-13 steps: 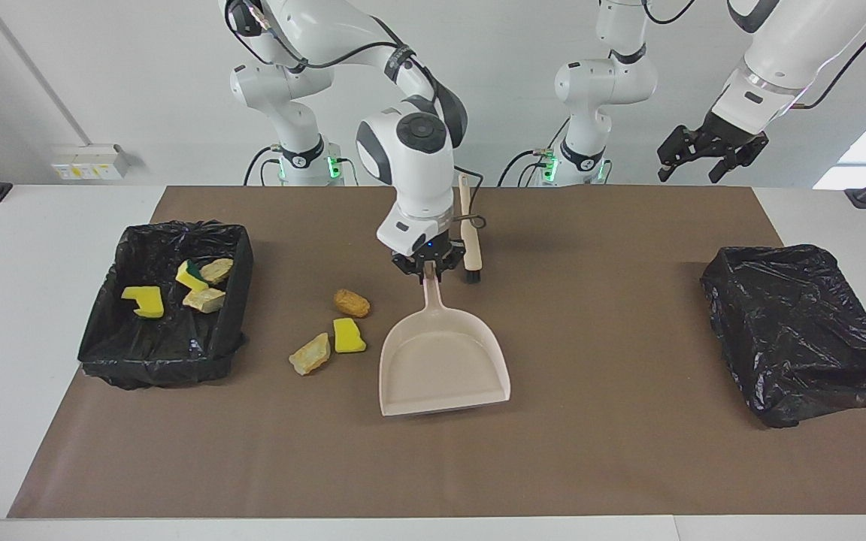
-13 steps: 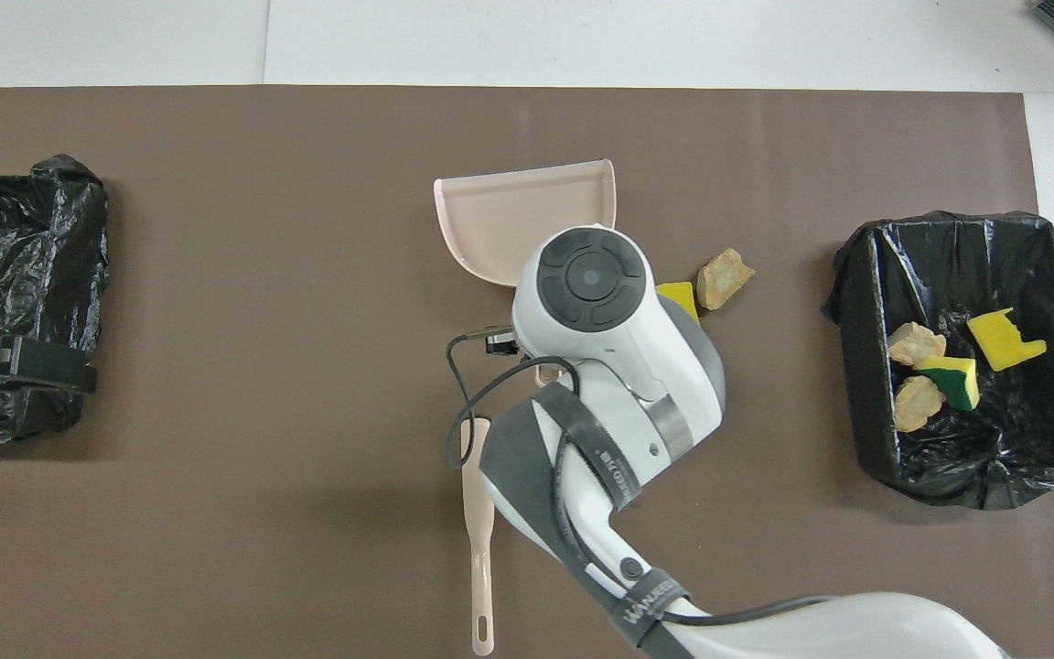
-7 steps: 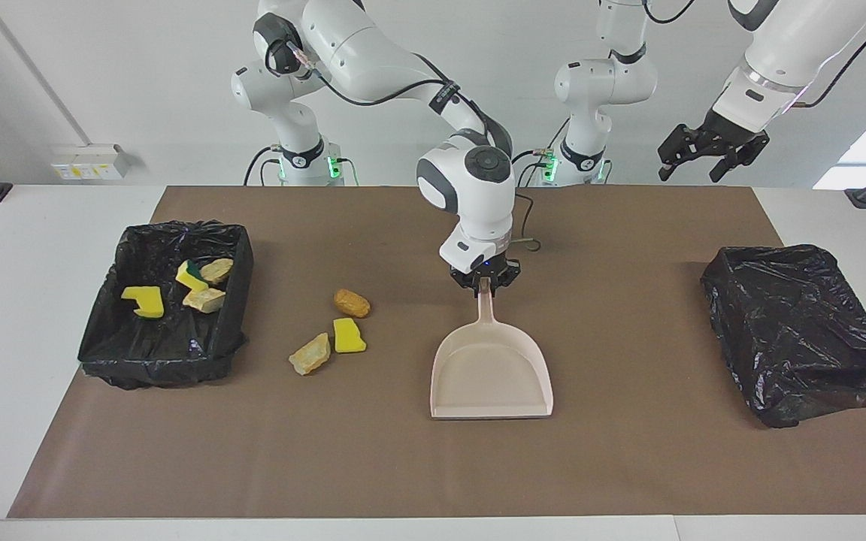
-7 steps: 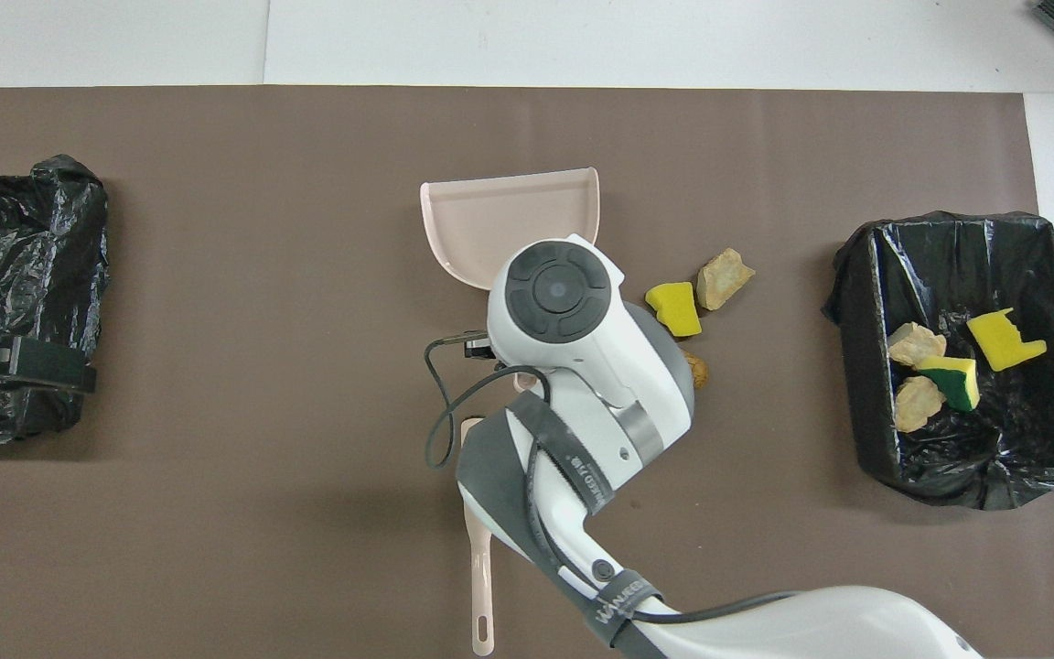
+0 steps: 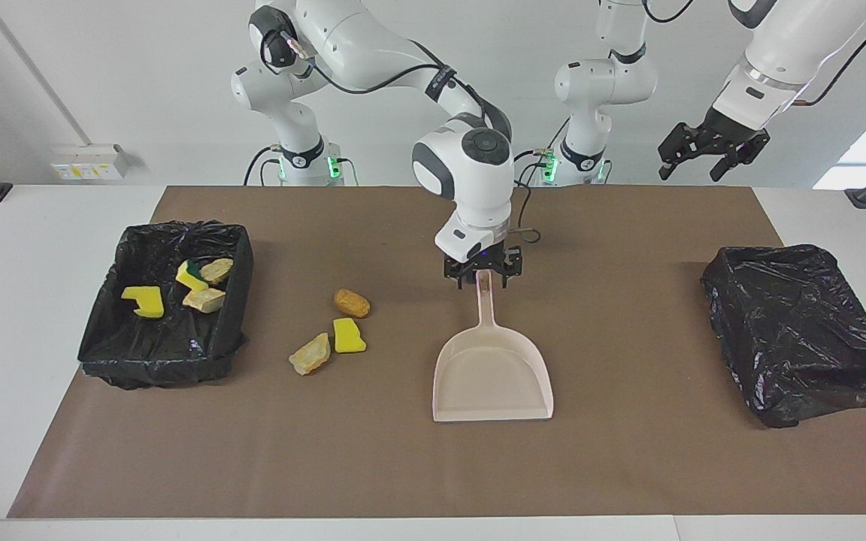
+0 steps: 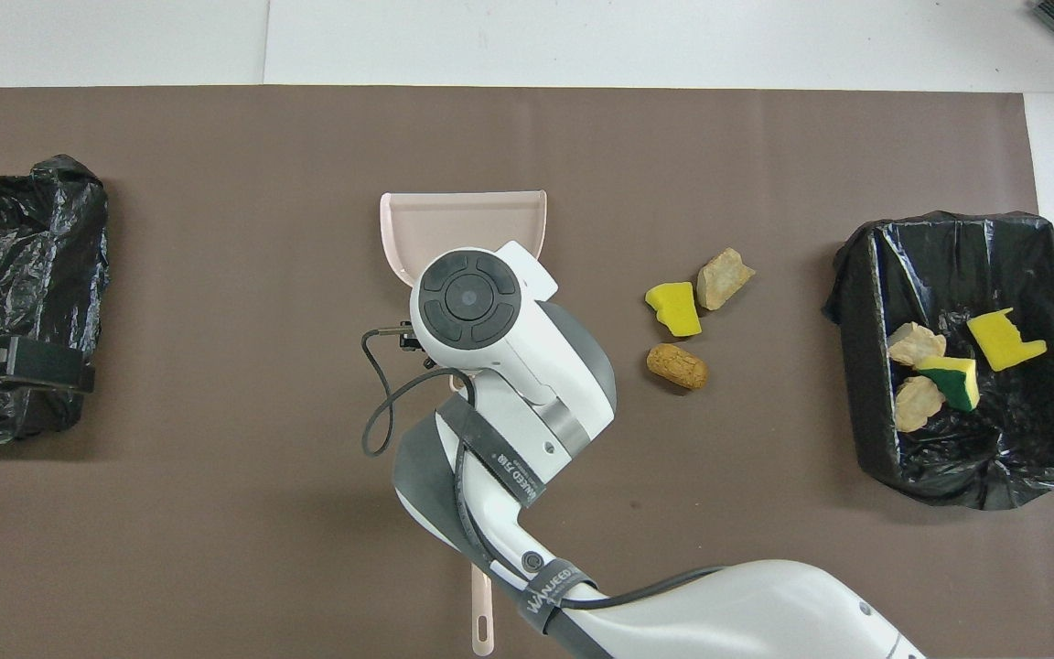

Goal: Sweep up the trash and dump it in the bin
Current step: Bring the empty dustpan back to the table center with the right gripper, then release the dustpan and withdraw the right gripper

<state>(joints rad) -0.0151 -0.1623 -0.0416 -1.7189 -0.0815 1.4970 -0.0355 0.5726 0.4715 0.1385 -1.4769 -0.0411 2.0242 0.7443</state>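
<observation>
Right pincer (image 5: 482, 280) being held apart over dustpan (image 5: 492, 376) handle, pan lying flat on tabletop (image 5: 628, 466). Left pincer (image 5: 707, 154) waiting, apart, up high. Three trash (image 5: 334, 324) chunks lying beside bin (image 5: 102, 330), four already inside, probably awaiting sweeping.

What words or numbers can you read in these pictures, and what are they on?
Grey strap on the right arm: white letters, something like "WANJEEDA", not clear enough to be sure.
Grey band higher on the same arm: small white print, only partly readable.
Wall socket panel: yellow stickers, too small to read.
Dustpan, bins, trash pieces: no writing visible.
</observation>
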